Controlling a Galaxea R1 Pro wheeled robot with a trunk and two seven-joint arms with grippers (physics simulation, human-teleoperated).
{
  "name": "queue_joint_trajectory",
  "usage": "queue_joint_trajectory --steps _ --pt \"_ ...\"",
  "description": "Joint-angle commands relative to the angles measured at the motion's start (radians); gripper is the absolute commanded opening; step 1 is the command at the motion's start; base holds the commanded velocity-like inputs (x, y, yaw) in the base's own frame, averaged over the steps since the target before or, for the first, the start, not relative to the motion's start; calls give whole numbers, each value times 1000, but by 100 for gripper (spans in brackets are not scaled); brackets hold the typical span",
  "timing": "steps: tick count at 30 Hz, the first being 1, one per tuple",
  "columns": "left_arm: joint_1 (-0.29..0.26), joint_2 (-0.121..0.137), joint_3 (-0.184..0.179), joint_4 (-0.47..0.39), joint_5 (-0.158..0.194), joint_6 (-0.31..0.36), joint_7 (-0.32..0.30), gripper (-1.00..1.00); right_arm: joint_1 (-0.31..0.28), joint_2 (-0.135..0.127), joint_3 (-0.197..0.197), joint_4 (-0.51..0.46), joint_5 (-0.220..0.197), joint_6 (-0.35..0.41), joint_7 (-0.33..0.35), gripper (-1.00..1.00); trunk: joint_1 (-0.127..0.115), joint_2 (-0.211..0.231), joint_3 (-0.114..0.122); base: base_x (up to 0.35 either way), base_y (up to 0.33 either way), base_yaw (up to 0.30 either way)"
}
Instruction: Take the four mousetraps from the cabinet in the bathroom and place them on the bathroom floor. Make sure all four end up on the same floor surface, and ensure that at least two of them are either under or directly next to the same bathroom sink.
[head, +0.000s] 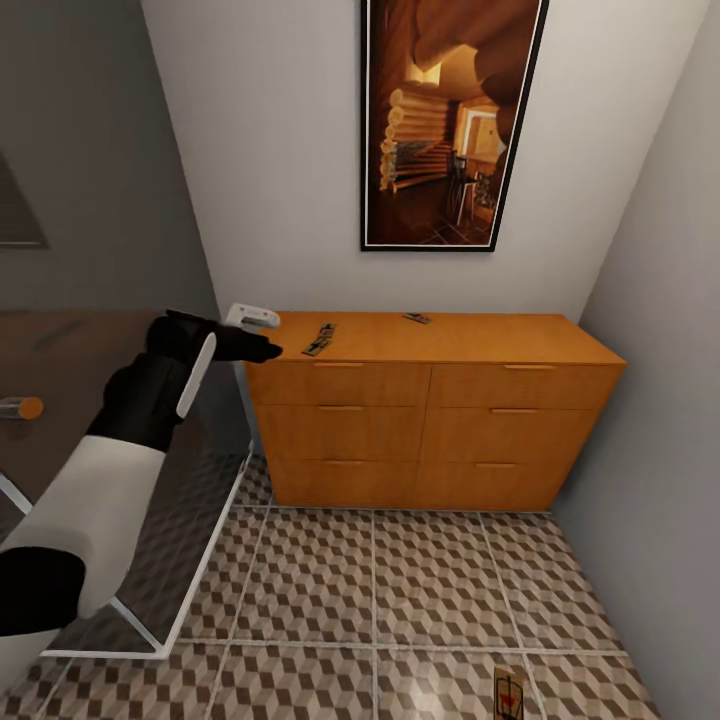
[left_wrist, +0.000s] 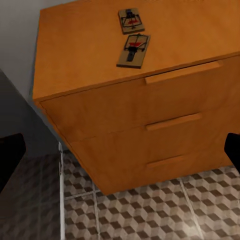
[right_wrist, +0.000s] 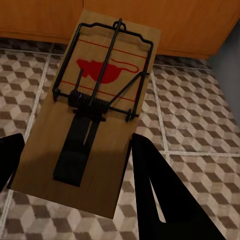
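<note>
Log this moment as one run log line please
left gripper: open, near cabinet top edge | three mousetraps on cabinet top | right gripper: holds mousetrap above bathroom floor

Cabinet (head: 430, 420) at frame centre was orange-brown wood with matching handles; floor (head: 400, 600) below it had brown-and-beige cube-pattern tiles with pale grey grout. Mousetrap (right_wrist: 95, 115) in the right wrist view was a tan board with black wire, a black plate and a red mouse print with red lines. Left arm (head: 110, 470) at frame left was black and white; walls were white.
</note>
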Motion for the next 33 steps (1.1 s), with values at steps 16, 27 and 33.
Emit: queue_joint_trajectory --steps 16,27,33 --pt "-1 15 -85 -7 1 4 -3 100 -1 0 4 1 5 -2 -5 -100 0 0 -1 191 0 0" --pt "-1 11 -89 -8 4 4 -5 100 -1 0 4 1 5 -3 -5 -100 0 0 -1 91 0 0" --pt "-1 -2 -90 -3 6 4 -6 100 -1 0 4 0 5 -3 -6 -100 0 0 -1 4 0 0"
